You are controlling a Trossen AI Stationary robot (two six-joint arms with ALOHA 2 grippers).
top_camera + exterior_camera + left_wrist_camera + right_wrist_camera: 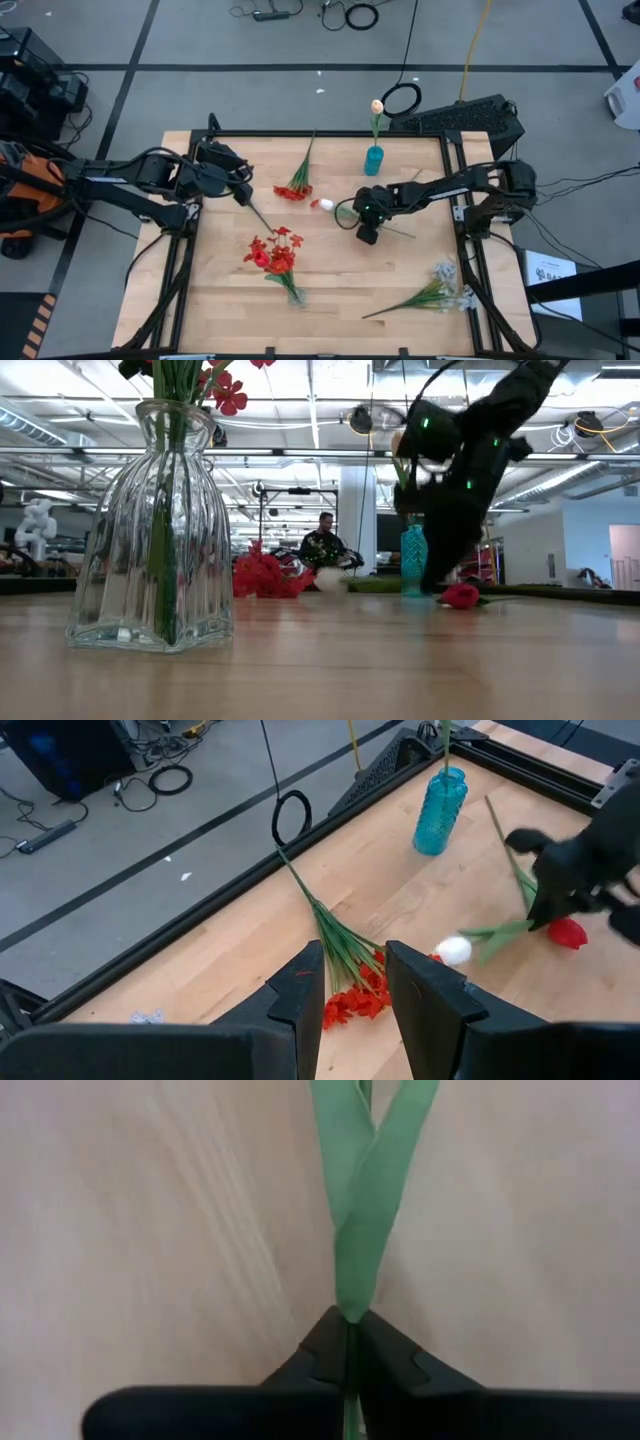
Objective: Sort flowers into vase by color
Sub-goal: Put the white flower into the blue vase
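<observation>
My right gripper [366, 232] points down at the table's middle and is shut on a green stalk with leaves [360, 1200]. This stalk seems to belong to the white tulip bud [326, 204]. A red rosebud [568, 932] lies beside that gripper. My left gripper [345, 990] is open and hovers over the table's left far part, above a lying red blossom cluster [293, 186]. A clear glass vase [155, 530] holds red flowers [272, 250]. The blue vase [374, 160] holds one cream tulip [377, 105]. A white-lavender spray [440, 292] lies near the right near corner. My right gripper pinches the green stalk between its two fingertips [325, 1342], right where two leaves cross [350, 1308]. The fingers come from above, pointing down. The stalk and leaves are held just above the wood and run on past the fingertips.
A black frame [300, 135] rims the wooden table. Cables [400, 98] and a dark keyboard-like box [470, 115] lie on the floor past the far edge. Bare wood [350, 320] shows along the near edge. A person [325, 542] sits in the room behind.
</observation>
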